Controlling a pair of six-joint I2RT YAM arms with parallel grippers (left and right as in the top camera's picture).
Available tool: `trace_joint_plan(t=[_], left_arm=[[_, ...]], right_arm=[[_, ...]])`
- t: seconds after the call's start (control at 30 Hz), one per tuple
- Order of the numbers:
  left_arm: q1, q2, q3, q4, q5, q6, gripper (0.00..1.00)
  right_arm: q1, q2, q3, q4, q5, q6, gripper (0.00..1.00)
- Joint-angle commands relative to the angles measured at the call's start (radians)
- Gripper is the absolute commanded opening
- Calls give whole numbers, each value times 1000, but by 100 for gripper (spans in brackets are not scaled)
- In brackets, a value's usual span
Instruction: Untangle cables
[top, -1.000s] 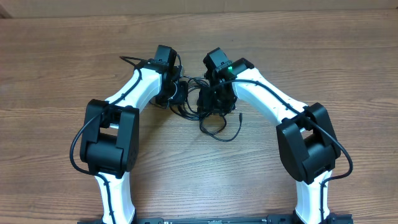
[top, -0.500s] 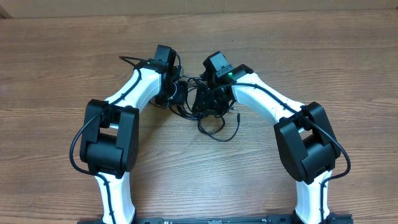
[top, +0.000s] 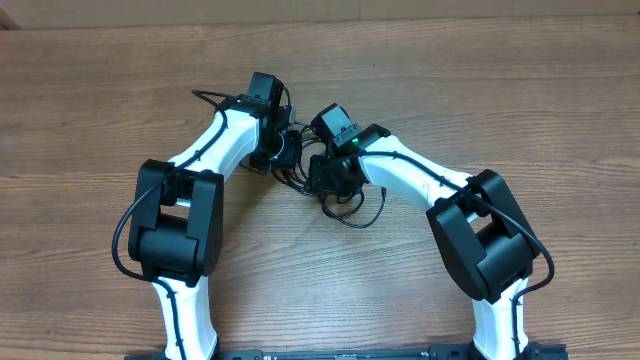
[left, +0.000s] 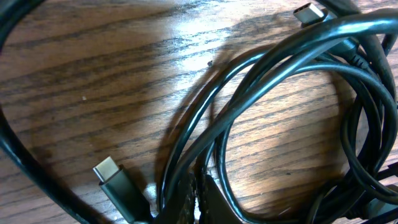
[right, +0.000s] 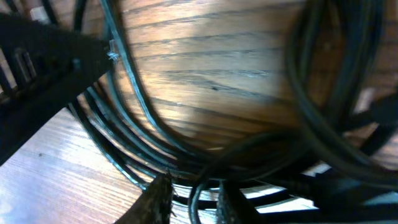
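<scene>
The cables (top: 345, 200) are a knot of thin black cords on the wooden table (top: 500, 90), between the two grippers. My left gripper (top: 280, 152) sits at the knot's left edge. In the left wrist view it (left: 198, 196) is shut, with loops of cable (left: 261, 68) running close along both fingers. Whether a strand is pinched there is hidden. A silver-tipped plug (left: 109, 171) lies just to its left, and another plug (left: 309, 12) shows at the top right. My right gripper (top: 328, 178) is over the knot. In its wrist view its jaws (right: 194, 202) stand narrowly open around one strand (right: 198, 193).
The left arm's own thicker black wire (top: 205, 97) loops out behind its wrist. Bare wood surrounds the tangle on every side. The two wrists are close together above the knot.
My right gripper has moved left toward the left gripper, onto the tangle, and its jaws have narrowed. The left arm has not moved.
</scene>
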Motion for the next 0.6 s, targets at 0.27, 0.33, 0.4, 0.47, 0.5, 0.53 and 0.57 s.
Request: trace_joint_plan(t=[0.27,0.33,0.4,0.47,0.5,0.53,0.57], left_arm=[[1,11,-6,1,-2,-13,6],[1,11,-6,0,-2,-13,6],[1,11,-6,-2,11,-4,10],[9,11,7,-34,73,71,15],[13,11,14,-52,84,87,15],[25,11,31,-88,103,111,15],[51,11,43,-108,213,172,15]], right_arm=[[-133,-51,119,-113,-507,-90,4],[-163,-64,121,-108,-575,-89,4],[-192,-68,121,-115,-588,-90,4],[-212,-68,121,-122,-592,-90,4],[-217,-68,121,-120,-603,-90,4],[-224,-68,121,-109,-634,-90,4],[-238,-68,121,-71,-698,-86,4]])
